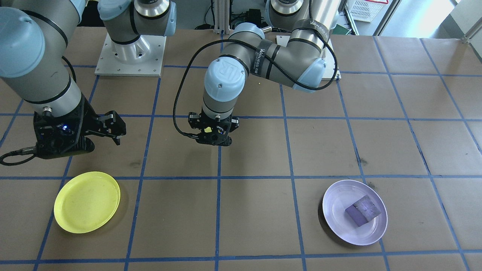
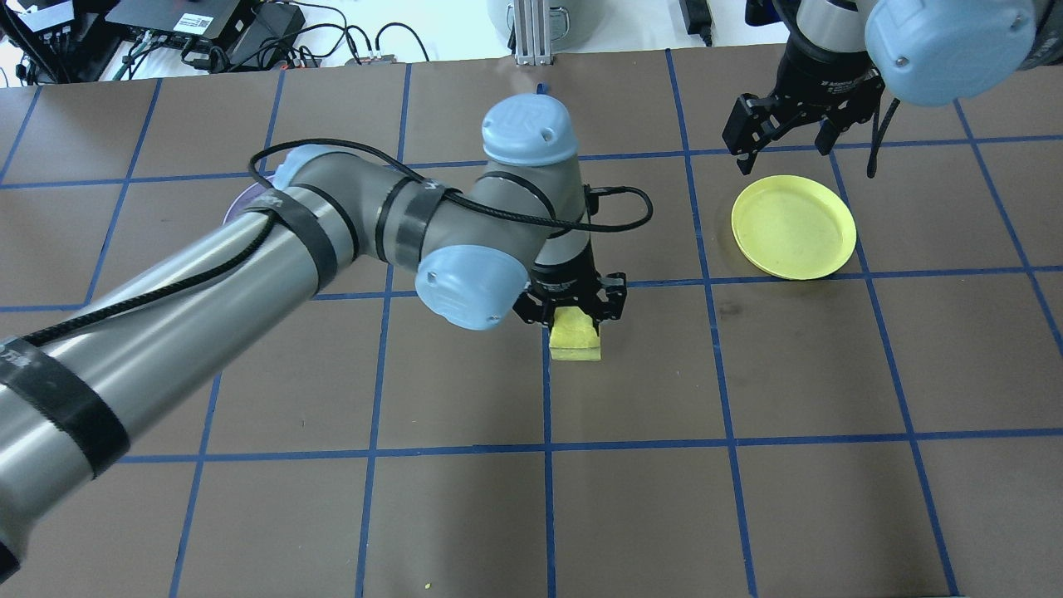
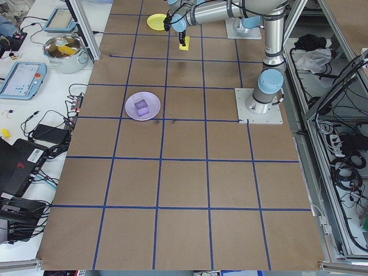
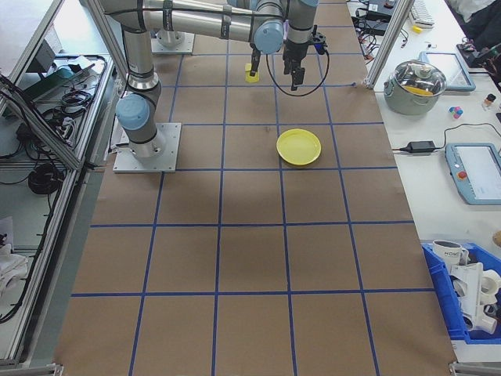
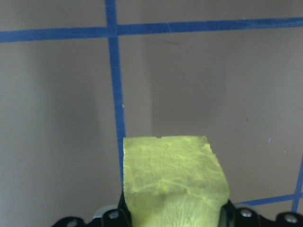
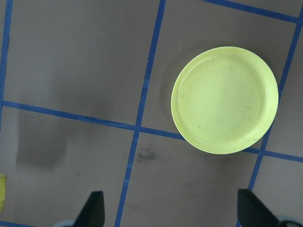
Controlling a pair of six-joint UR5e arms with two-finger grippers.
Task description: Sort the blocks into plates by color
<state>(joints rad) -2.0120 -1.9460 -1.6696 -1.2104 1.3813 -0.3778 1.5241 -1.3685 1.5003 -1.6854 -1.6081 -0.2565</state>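
My left gripper (image 2: 573,314) is shut on the yellow block (image 2: 575,339) near the table's middle, and the block (image 5: 173,179) fills the lower left wrist view, above a blue tape crossing. The purple block (image 1: 363,210) lies in the lavender plate (image 1: 335,205); in the overhead view my left arm hides all but a sliver of that plate (image 2: 239,208). The yellow plate (image 2: 793,226) holds nothing. My right gripper (image 2: 785,124) hangs open beyond the yellow plate (image 6: 225,99), nothing between its fingers.
Brown paper with a blue tape grid covers the table. Both arms' base plates (image 1: 130,56) stand at the robot's side. A side bench by the lavender plate's end carries a pot (image 3: 66,49), tablets and cables. A blue bin (image 4: 470,290) stands at the other end.
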